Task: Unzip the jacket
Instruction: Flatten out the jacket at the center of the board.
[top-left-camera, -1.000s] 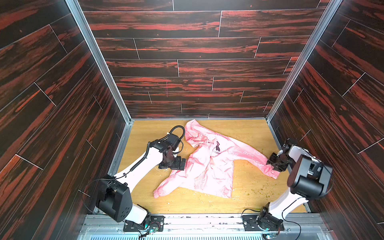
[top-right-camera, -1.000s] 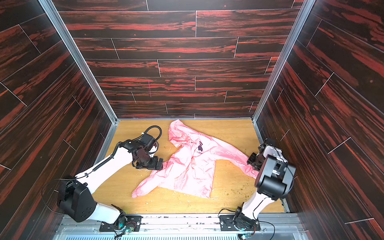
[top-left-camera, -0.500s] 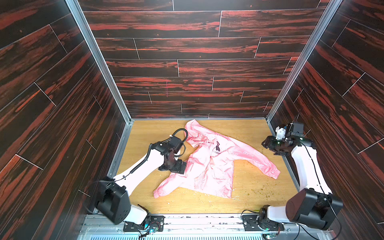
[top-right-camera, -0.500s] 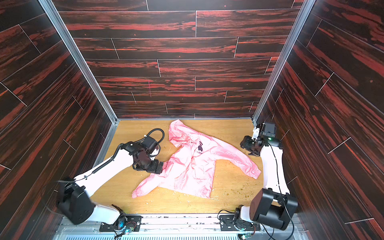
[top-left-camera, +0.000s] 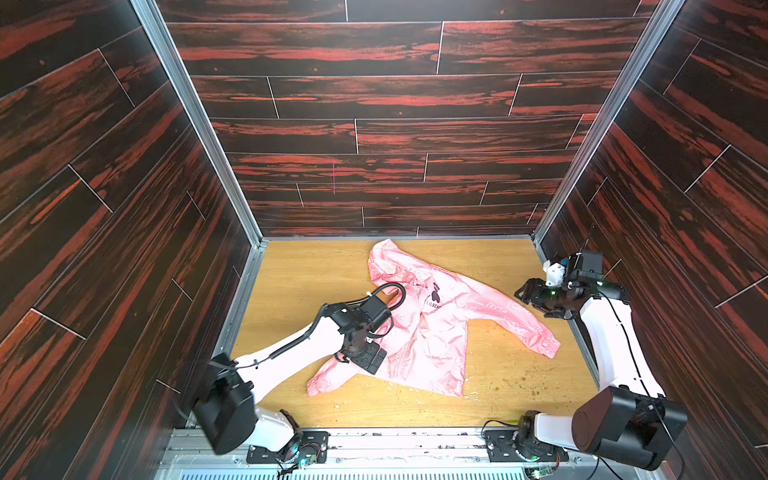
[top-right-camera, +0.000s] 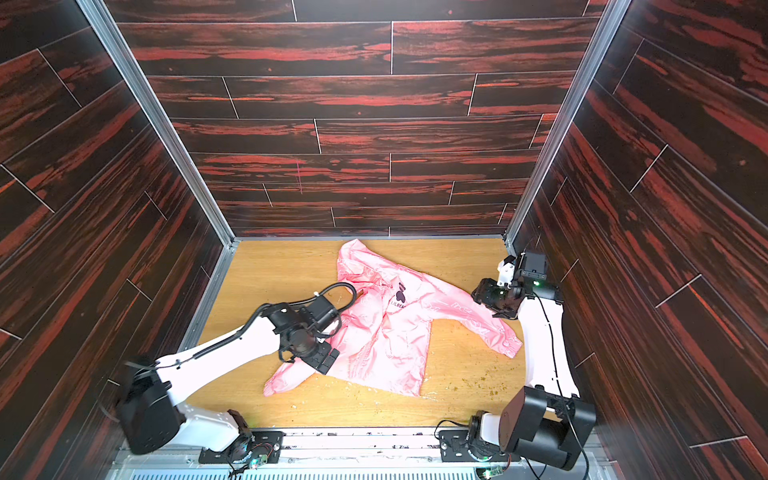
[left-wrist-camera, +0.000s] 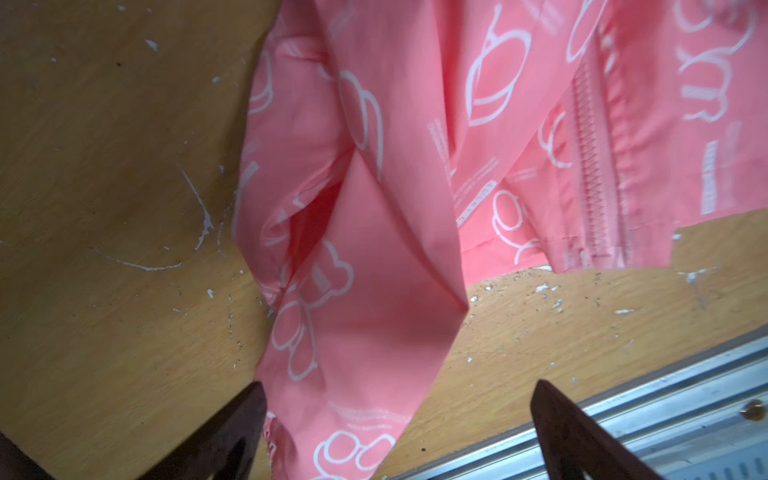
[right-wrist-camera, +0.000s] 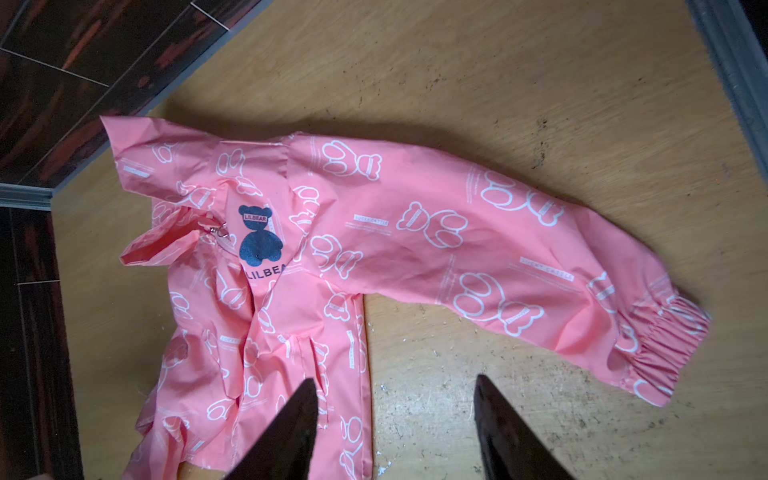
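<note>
My right gripper has risen away from the cuff of the jacket, while my left gripper moved over its near sleeve.

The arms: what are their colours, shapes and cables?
The left arm and right arm have white links and black cylindrical joints. A thick black cable loops above the left wrist; thin black ones run along both arms. A green light glows on the right wrist. The left gripper and right gripper have dark fingers tapering to points.
</note>
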